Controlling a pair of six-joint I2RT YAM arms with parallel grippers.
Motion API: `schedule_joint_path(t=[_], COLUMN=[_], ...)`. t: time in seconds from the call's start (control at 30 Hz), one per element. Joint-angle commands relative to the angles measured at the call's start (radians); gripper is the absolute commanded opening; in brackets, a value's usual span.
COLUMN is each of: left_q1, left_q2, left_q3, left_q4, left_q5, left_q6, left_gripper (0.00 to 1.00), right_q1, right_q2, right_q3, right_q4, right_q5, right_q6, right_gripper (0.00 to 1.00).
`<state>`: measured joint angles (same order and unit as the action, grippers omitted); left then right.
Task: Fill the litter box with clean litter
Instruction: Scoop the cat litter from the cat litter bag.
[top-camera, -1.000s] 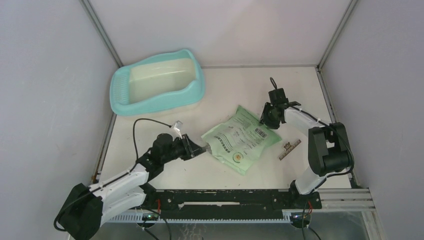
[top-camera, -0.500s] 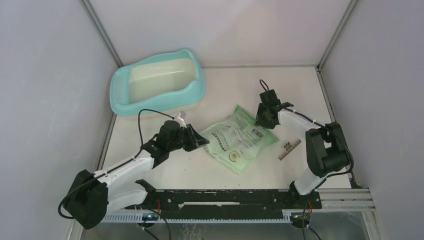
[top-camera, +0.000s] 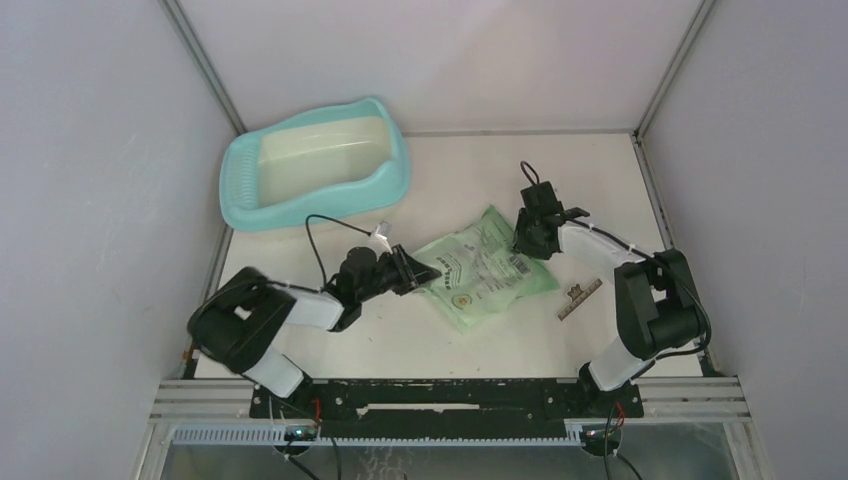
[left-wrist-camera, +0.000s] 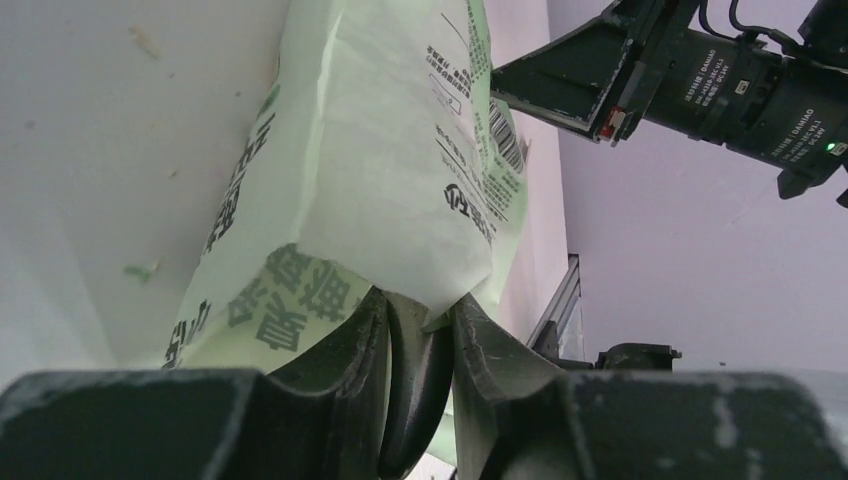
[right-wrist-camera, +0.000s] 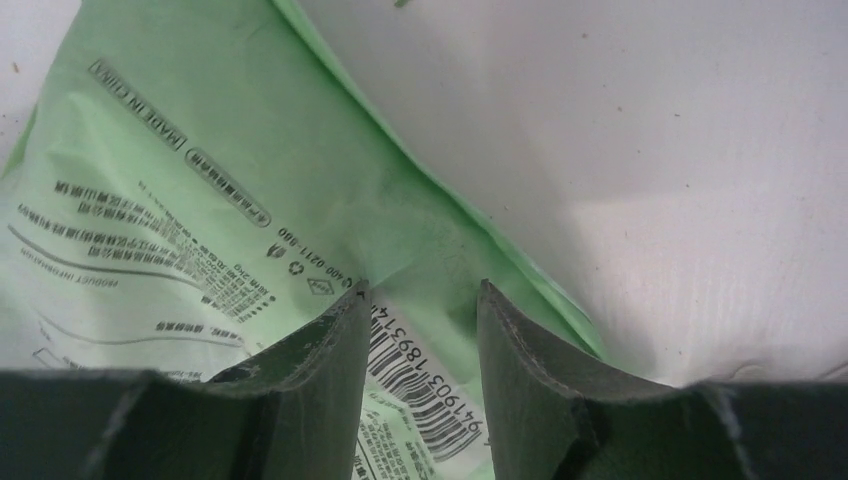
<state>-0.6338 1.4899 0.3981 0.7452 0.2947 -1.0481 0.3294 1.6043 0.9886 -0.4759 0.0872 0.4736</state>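
Bag (top-camera: 483, 275) between left gripper (top-camera: 420, 272) and right gripper (top-camera: 527, 245), near ruler (top-camera: 579, 298).

There's a flat green printed bag (top-camera: 483, 265) lying on the white table (top-camera: 480, 175), barcode and small black text facing up. Just right of it sits a little dark strip-shaped thing (top-camera: 579, 299), can't tell what it is.

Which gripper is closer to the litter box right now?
Left. The left gripper sits just in front of the litter box, clamped on a dark tool at the near-left corner of the green bag. The right gripper is farther right, at the bag's far-right edge.
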Motion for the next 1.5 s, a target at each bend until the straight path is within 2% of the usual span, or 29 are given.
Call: schedule_joint_path(t=[0.0,0.1,0.23,0.4,0.53,1.07,1.47], left_q1=[-0.036,-0.04,-0.064,-0.072,-0.058,-0.07,-0.07], left_q2=[0.203,0.294,0.323,0.32,0.261,0.029,-0.048], left_q3=[0.035,0.06,0.117,0.155,0.059,-0.272,-0.38], left_q4=[0.481,0.591,0.604,0.627,0.646,0.663,0.678], left_q5=[0.107,0.135,0.172,0.228,0.234,0.18,0.155], left_q6=[-0.084,-0.13,-0.153,-0.197,-0.192,-0.144,-0.112], left_gripper=[0.14,0.14,0.14,0.14,0.15,0.14,0.13], right_q1=[0.023,0.008,-0.012,-0.004,0.009,0.064,0.068], right_q2=[-0.029,-0.058,-0.15,-0.287,-0.362,-0.421,-0.447], right_q3=[-0.016,-0.022,-0.026,-0.031,-0.07,-0.159,-0.159], right_q4=[-0.021,-0.031,-0.053,-0.105,-0.114,-0.09,-0.092], right_q5=[-0.076,-0.076,-0.076,-0.159,-0.238,-0.232,-0.235], right_q6=[0.001,-0.005,-0.017,-0.025,-0.009,0.025,0.028], right_gripper=[0.5,0.5,0.51,0.51,0.51,0.51,0.51])
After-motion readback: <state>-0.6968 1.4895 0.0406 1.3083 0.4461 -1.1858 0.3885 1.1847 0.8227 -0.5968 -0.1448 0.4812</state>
